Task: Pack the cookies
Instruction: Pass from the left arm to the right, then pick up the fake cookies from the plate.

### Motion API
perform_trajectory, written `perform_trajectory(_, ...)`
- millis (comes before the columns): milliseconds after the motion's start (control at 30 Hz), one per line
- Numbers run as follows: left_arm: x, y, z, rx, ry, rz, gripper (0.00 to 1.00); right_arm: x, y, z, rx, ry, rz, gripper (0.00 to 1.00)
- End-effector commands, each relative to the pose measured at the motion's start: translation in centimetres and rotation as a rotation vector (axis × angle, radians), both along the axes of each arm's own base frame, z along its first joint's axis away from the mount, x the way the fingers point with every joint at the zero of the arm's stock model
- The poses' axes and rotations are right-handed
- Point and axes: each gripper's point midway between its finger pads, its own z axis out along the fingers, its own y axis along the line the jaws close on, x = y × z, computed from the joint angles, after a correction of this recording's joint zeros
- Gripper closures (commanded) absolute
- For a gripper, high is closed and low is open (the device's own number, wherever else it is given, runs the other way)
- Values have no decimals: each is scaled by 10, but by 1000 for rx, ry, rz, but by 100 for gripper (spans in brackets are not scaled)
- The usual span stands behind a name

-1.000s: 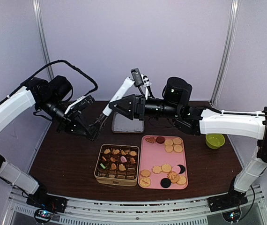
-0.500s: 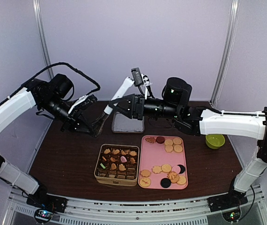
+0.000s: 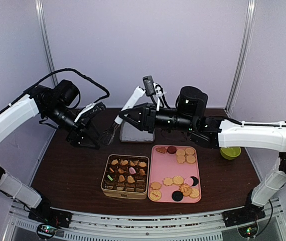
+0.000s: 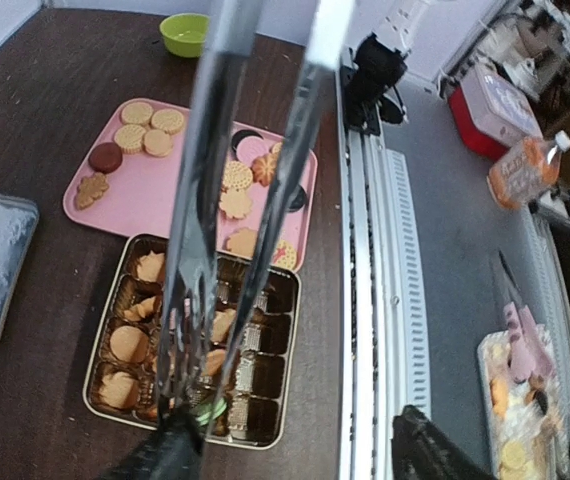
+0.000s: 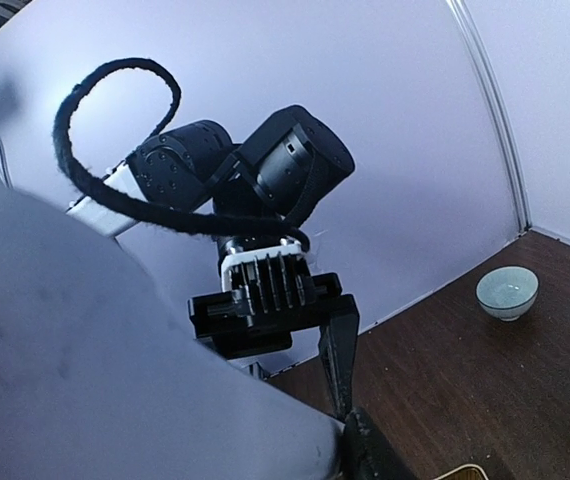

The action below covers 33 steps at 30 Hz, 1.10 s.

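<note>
The tongs (image 4: 205, 200) are polished, mirror-bright metal. The counter (image 3: 73, 170) is dark wood grain with a low sheen. The tray (image 3: 164, 165) is smooth, matt pink plastic. The cookies (image 3: 190, 158) look dry and rough. The bowl (image 3: 230, 150) is glossy green.

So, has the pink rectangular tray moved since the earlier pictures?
No. The pink tray keeps its place relative to the compartmented cookie tin and the small green bowl.

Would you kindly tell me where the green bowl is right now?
In the top view, the green bowl sits on the right side of the table, just right of the far corner of the pink tray.
</note>
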Motion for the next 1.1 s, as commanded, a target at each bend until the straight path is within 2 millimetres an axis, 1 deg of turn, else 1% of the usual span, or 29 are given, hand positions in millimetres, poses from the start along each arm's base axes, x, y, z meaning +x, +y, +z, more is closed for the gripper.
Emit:
perform_trajectory(0, 9, 5, 1, 26, -62, 45, 23, -7, -19, 5, -35, -52, -39, 82)
perform_trajectory(33, 11, 8, 1, 38, -78, 56, 20, -7, -22, 0, -58, -53, -51, 82)
perform_trajectory(100, 14, 14, 1, 58, -110, 79, 15, -7, -30, -13, -112, -52, -82, 82)
perform_trajectory(167, 18, 21, 0, 82, -134, 110, 3, -8, -41, -30, -168, -41, -107, 82)
perform_trajectory(333, 26, 41, -2, 119, -159, 186, 2, -15, -74, -69, -288, -10, -165, 79)
perform_trajectory(367, 29, 46, -3, 124, -159, 203, 2, -17, -81, -80, -312, 0, -181, 79)
perform_trajectory(467, 31, 54, -4, 138, -150, 227, 2, -19, -102, -93, -339, 9, -230, 76)
perform_trajectory(567, 34, 59, -6, 153, -142, 246, 2, -23, -114, -104, -357, 22, -253, 73)
perform_trajectory(700, 36, 62, -8, 160, -134, 259, 2, -26, -120, -118, -370, 46, -262, 70)
perform_trajectory(800, 36, 62, -9, 166, -126, 260, 2, -25, -121, -124, -368, 50, -274, 68)
perform_trajectory(1067, 36, 65, -11, 178, -128, 268, 2, -21, -116, -136, -371, 55, -285, 63)
